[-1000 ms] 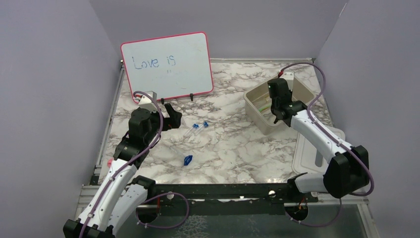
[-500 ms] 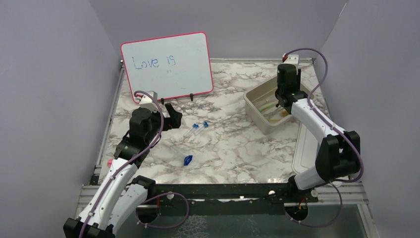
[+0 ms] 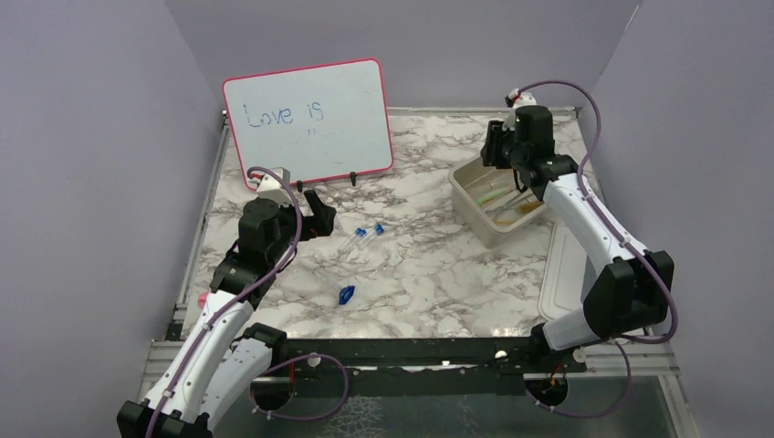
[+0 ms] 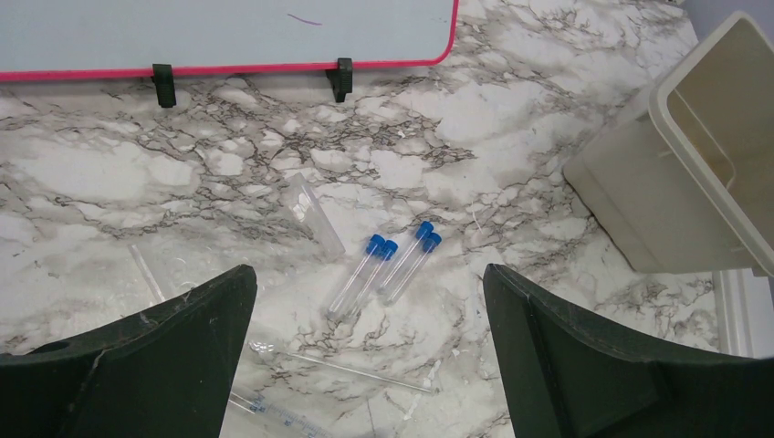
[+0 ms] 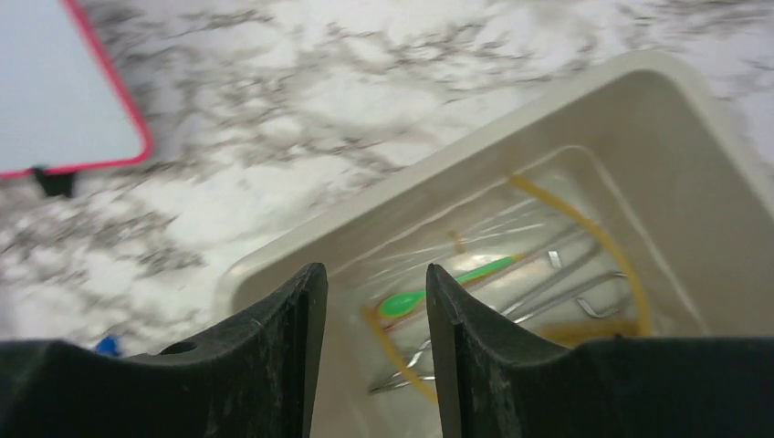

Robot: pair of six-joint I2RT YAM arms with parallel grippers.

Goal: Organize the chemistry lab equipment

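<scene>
Clear tubes with blue caps (image 3: 363, 237) lie in pairs on the marble, below my left gripper (image 3: 315, 214), which hangs open above them with nothing held. In the left wrist view the tubes (image 4: 388, 265) sit between the wide-spread fingers, with a thin glass rod (image 4: 347, 365) and a graduated pipette (image 4: 274, 411) nearer. A small blue piece (image 3: 346, 294) lies closer to the arm bases. My right gripper (image 3: 497, 146) hovers open and empty over the beige tub's far-left rim. Inside the tub lie the green-tipped stick (image 5: 406, 301), amber hose (image 5: 584, 219) and wire tongs (image 5: 548, 292).
The pink-framed whiteboard (image 3: 310, 119) stands on black feet at the back left. The beige tub (image 3: 475, 205) sits at the right, and its lid (image 3: 561, 283) lies flat just in front of it near the right arm. Purple walls close in both sides.
My right gripper opened, rose out of the tub and swung back and left above its far rim. The left arm and the loose items stayed put.
</scene>
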